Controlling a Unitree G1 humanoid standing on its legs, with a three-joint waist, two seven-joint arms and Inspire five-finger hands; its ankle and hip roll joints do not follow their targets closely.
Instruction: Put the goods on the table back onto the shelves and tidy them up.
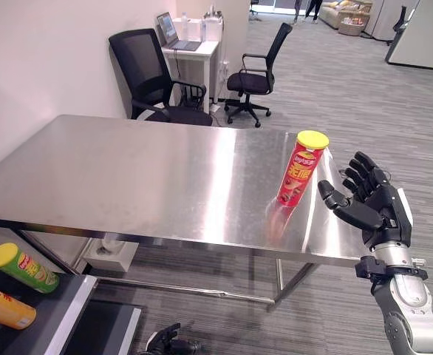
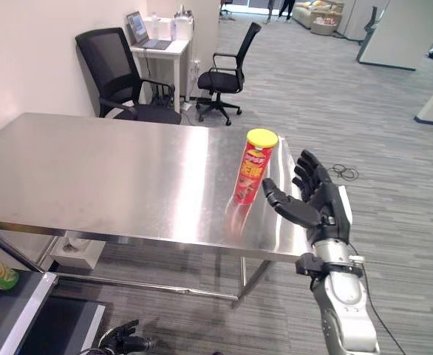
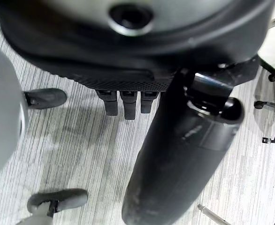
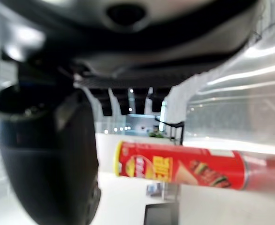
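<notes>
Left eye view looks down on a long stainless-steel table (image 1: 128, 177) with a tall red cylindrical chip can with a yellow lid (image 1: 301, 168) standing upright near its right front corner, its reflection on the metal beneath it. The right hand (image 1: 372, 203) is raised just beside the can on its right, over the table's right edge, palm turned toward the can, fingers (image 1: 360, 171) spread and nearly straight, thumb (image 1: 333, 197) pointing at the can's lower half. Hand and can are apart; a clear gap shows between the thumb tip and the red wall. The hand is released and grasps nothing.

Right wrist view confirms this: the red can (image 4: 179, 168) lies across the picture beyond the dark thumb (image 4: 48, 154) and the short row of fingers (image 4: 128, 101), with nothing closed round it.

Left wrist view shows the left hand (image 3: 128, 101) hanging low over grey striped carpet (image 3: 72, 154), its fingers short stubs in a row and its thumb (image 3: 184, 154) large in front; it holds nothing and looks relaxed.

At the lower left of the left eye view, a dark shelf (image 1: 46, 310) carries a green can with a yellow lid (image 1: 23, 268) standing upright and an orange-yellow can (image 1: 6, 306) standing below it. Behind the table stand a black office chair (image 1: 154, 78), a second black chair (image 1: 257, 74) and a small white desk (image 1: 194, 52) with a laptop (image 1: 174, 33).
</notes>
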